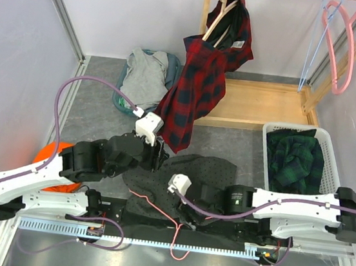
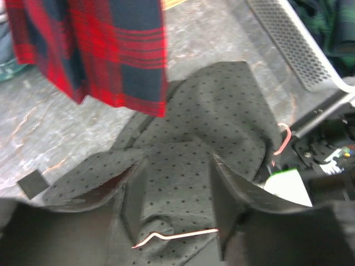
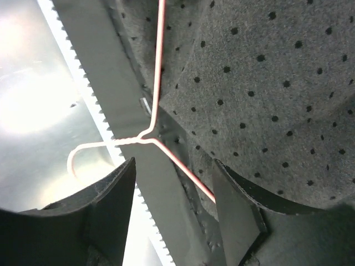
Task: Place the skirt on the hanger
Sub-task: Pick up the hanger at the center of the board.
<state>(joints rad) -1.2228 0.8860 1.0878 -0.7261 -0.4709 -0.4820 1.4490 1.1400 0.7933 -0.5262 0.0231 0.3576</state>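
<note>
The dark grey dotted skirt (image 1: 205,172) lies crumpled on the table between the arms; it also shows in the left wrist view (image 2: 222,116) and the right wrist view (image 3: 266,83). A thin pink wire hanger (image 1: 173,239) lies partly under the skirt's near edge, with its hook over the front rail. My left gripper (image 1: 157,156) (image 2: 177,205) is open well above the skirt, and a bent stretch of the hanger wire (image 2: 183,235) lies between its fingers. My right gripper (image 1: 184,215) (image 3: 172,205) is open over the hanger's neck (image 3: 147,133); one wire arm runs to its right finger.
A red plaid shirt (image 1: 200,84) hangs from the wooden rack, low over the skirt's far side. A white basket (image 1: 331,158) of green plaid clothes stands at the right. A teal basket (image 1: 146,71) is at the back left. Pink hangers (image 1: 341,49) hang at the top right. A toothed metal rail (image 1: 56,226) runs along the front.
</note>
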